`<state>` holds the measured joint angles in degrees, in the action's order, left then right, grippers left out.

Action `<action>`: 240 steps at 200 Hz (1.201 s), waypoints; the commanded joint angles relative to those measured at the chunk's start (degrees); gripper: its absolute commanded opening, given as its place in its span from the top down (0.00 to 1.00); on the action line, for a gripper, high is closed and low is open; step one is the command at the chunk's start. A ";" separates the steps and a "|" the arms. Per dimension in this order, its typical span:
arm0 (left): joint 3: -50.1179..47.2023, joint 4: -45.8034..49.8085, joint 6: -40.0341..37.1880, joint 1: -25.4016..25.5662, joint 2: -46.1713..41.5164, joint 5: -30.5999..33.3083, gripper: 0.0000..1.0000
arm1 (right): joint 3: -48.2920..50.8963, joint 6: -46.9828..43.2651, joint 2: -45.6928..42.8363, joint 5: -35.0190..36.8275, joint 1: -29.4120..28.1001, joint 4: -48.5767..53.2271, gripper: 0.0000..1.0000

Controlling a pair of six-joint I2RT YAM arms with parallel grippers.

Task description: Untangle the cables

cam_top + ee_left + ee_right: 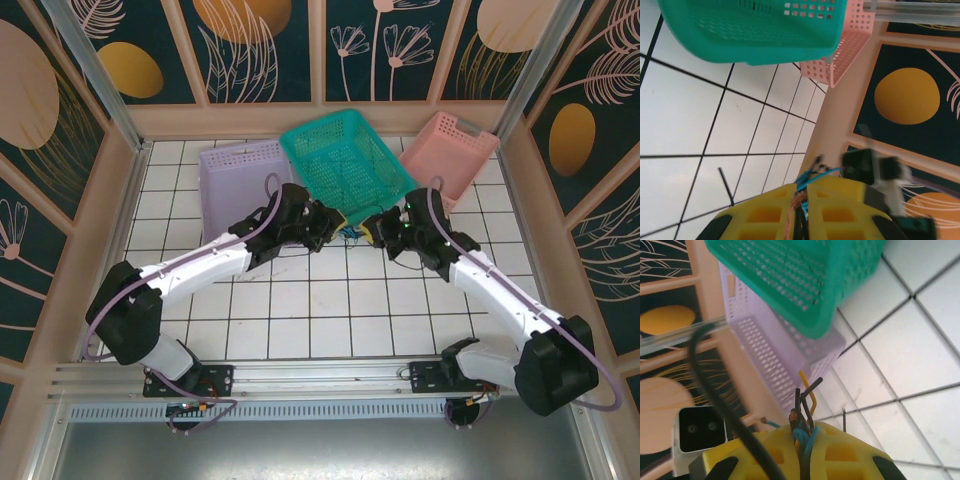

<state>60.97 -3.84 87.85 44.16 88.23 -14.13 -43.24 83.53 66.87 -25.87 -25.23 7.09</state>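
Jaws clenched: left gripper (804, 194) and right gripper (803, 434) each pinch the cables (817, 174) (blue strands showing).

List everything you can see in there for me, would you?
Teal basket: one, teal, back centre of the table.
Lavender basket: one, lavender, back left.
Pink basket: one, pink, back right.
Cables: a few thin wires, blue, black and yellow, bunched between the two end effectors.
Table: one, white tiles.
Left end effector: one, yellow fingers, shut on the cables.
Right end effector: one, yellow fingers, shut on the cables.
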 commanded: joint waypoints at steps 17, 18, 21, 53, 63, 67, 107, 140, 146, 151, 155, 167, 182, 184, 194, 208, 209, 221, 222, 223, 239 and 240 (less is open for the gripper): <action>-7.69 -21.16 -4.96 -1.30 -7.47 5.87 1.00 | 17.47 32.69 -2.56 -9.22 0.67 -12.22 1.00; -7.79 -21.54 -4.96 -1.33 -7.50 5.83 1.00 | 17.53 32.77 -2.64 -9.21 0.74 -12.12 1.00; -8.22 -22.80 -4.97 -1.36 -7.61 5.74 1.00 | 17.65 33.15 -2.97 -9.27 0.84 -11.70 1.00; -9.55 -28.53 -7.79 -1.35 -7.42 2.84 1.00 | 16.60 30.02 -3.45 -11.52 3.17 -7.71 0.93; -8.37 -25.36 -9.21 -1.29 -6.78 1.84 1.00 | 13.51 23.58 -3.44 -10.29 4.52 -3.85 0.81; -8.01 -23.86 -9.80 -1.34 -6.54 1.62 1.00 | 12.03 20.09 -3.34 -9.52 5.17 -1.18 0.74; -0.29 -3.55 -13.50 -1.38 -1.91 -1.12 1.00 | -10.04 -28.29 -4.84 13.63 4.96 20.30 0.39; 7.00 11.86 -15.62 -1.65 1.47 -1.40 1.00 | -6.34 -58.46 -17.69 33.51 -8.25 12.72 0.32; 8.75 14.30 -16.49 -1.75 2.08 -1.51 1.00 | -4.29 -63.75 -19.26 35.23 -10.60 10.27 0.29; 10.43 16.50 -17.40 -1.79 2.80 -1.43 1.00 | -3.05 -67.89 -20.51 36.54 -12.36 8.47 0.26; 11.78 18.12 -18.09 -1.74 3.26 -1.22 1.00 | -2.13 -70.90 -21.41 37.70 -13.61 6.63 0.24; 15.36 22.13 -20.17 -2.05 4.63 -1.50 1.00 | 1.00 -79.36 -23.55 41.03 -17.30 2.65 0.22; 19.24 26.62 -22.40 -2.61 6.38 -2.24 1.00 | 4.47 -89.86 -25.02 42.90 -20.93 -3.04 0.19; 19.66 27.13 -22.62 -2.62 6.66 -2.40 1.00 | 4.90 -91.15 -25.03 43.16 -21.40 -3.79 0.18; 21.67 29.48 -23.51 -2.77 7.81 -3.39 1.00 | 5.96 -96.64 -23.59 45.03 -23.36 -6.41 0.17; 23.78 31.26 -24.56 -2.81 9.01 -5.09 1.00 | 4.83 -102.22 -18.86 47.35 -24.88 -7.10 0.16; 23.90 31.30 -24.61 -2.83 9.04 -5.19 1.00 | 4.61 -102.59 -18.34 47.42 -24.91 -7.10 0.16; 24.52 31.67 -24.58 -2.78 9.33 -5.73 1.00 | 2.94 -105.04 -13.52 48.72 -25.51 -8.05 0.16; 24.58 31.64 -24.62 -2.77 9.29 -5.73 1.00 | 2.83 -105.14 -13.22 48.81 -25.49 -8.23 0.16; 24.61 31.63 -24.60 -2.81 9.27 -5.73 1.00 | 2.78 -105.19 -12.88 48.94 -25.49 -8.37 0.16; 24.85 31.27 -24.57 -2.81 9.14 -6.06 1.00 | 1.69 -104.71 -9.26 49.02 -25.26 -11.50 0.17; 24.83 31.26 -24.57 -2.83 9.15 -6.07 1.00 | 1.64 -104.66 -9.10 48.91 -25.24 -11.58 0.17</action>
<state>83.81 23.53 65.52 41.52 97.03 -17.87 -39.09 -12.38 53.84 18.70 -50.30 2.35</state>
